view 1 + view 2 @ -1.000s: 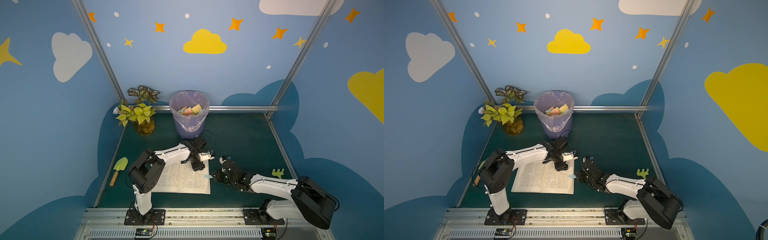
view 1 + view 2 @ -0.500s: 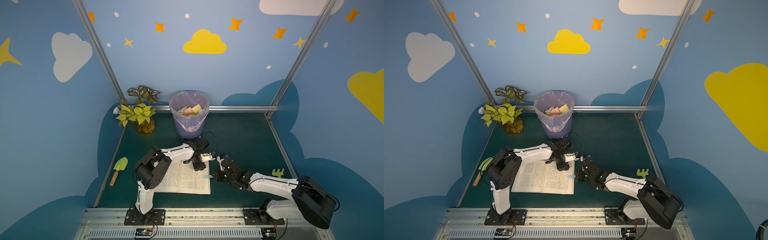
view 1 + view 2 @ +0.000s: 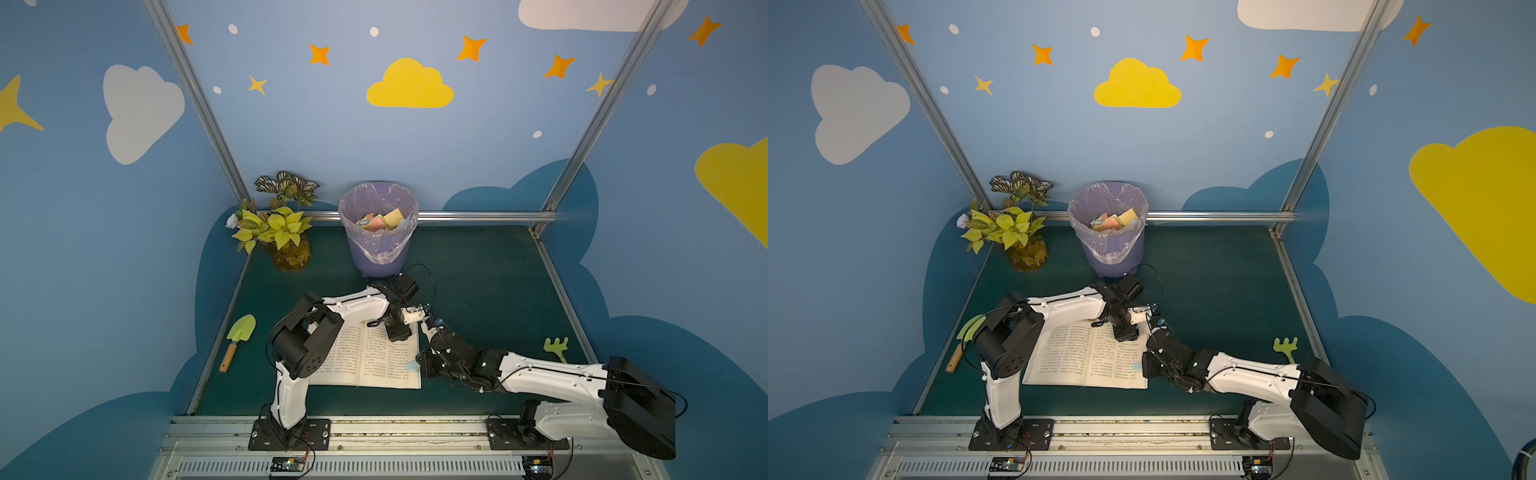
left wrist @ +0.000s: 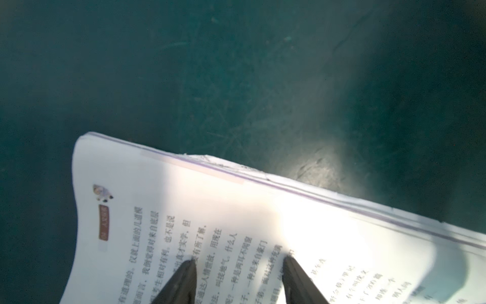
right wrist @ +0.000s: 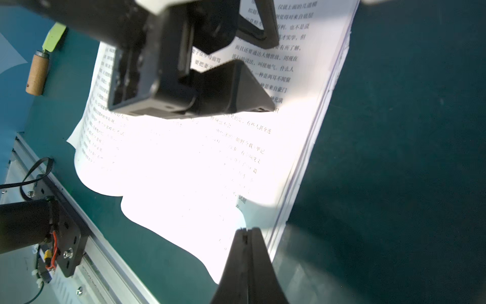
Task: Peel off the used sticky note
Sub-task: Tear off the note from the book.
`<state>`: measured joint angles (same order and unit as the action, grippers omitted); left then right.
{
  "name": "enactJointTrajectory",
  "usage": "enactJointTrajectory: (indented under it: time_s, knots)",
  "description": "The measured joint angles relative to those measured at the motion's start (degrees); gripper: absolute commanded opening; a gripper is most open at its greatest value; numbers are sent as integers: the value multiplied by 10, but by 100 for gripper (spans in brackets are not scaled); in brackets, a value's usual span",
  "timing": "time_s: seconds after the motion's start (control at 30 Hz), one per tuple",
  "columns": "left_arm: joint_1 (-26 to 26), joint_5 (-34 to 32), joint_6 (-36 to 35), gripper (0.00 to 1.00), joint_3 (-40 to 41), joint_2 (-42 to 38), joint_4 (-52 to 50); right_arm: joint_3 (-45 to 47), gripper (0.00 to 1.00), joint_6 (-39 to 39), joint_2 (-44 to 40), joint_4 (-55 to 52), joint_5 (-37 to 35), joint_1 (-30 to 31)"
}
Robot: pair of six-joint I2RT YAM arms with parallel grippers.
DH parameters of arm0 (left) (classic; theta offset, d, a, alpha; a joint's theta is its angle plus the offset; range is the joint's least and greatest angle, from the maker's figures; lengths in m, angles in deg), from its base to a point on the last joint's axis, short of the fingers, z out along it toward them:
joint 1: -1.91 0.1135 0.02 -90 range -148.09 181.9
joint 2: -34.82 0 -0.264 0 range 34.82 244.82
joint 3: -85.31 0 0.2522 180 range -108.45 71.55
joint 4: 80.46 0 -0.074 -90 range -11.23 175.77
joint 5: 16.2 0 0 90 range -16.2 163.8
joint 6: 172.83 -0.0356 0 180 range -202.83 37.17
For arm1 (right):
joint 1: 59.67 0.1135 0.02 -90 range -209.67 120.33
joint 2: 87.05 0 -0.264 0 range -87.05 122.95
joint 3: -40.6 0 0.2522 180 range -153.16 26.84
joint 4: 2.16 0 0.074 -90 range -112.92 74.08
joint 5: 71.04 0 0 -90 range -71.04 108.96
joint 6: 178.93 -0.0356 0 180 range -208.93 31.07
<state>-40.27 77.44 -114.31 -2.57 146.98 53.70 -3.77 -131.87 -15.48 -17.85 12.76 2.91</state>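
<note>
The book [image 3: 365, 357] lies open on the table [image 3: 478, 282]. Behind the book stands the bin [image 3: 377, 245], and behind it to the left the plant [image 3: 278, 232]. The trowel [image 3: 237, 338] lies left of the book, the rake [image 3: 557, 348] well to its right. The sticky note [image 3: 411, 365] sits at the book's right edge, just beside the right pincer [image 3: 422, 365]; the left pincer [image 3: 398, 332] rests on the book's right page

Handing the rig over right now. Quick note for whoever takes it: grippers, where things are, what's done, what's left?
Left gripper: open, both fingertips on the right page of the open book, pinning it to the table.
Right gripper: shut, at that page's outer edge beside the light blue sticky note. I can't tell whether the note is pinched.
Done: book pinned, right jaws closed at the note.
Left: peel the note off the page. It probably goes in the bin behind the book, which holds other coloured notes.
</note>
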Motion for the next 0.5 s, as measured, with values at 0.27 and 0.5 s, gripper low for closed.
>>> enactJointTrajectory:
  time_s: [0.27,0.5]
  knots:
    - [5,14,0,56,1,-13,-15,-1,0,4,-92,-63,-37,25]
    - [56,89,1,56,34,-157,-53,-55,0,4,-165,-166,-73,28]
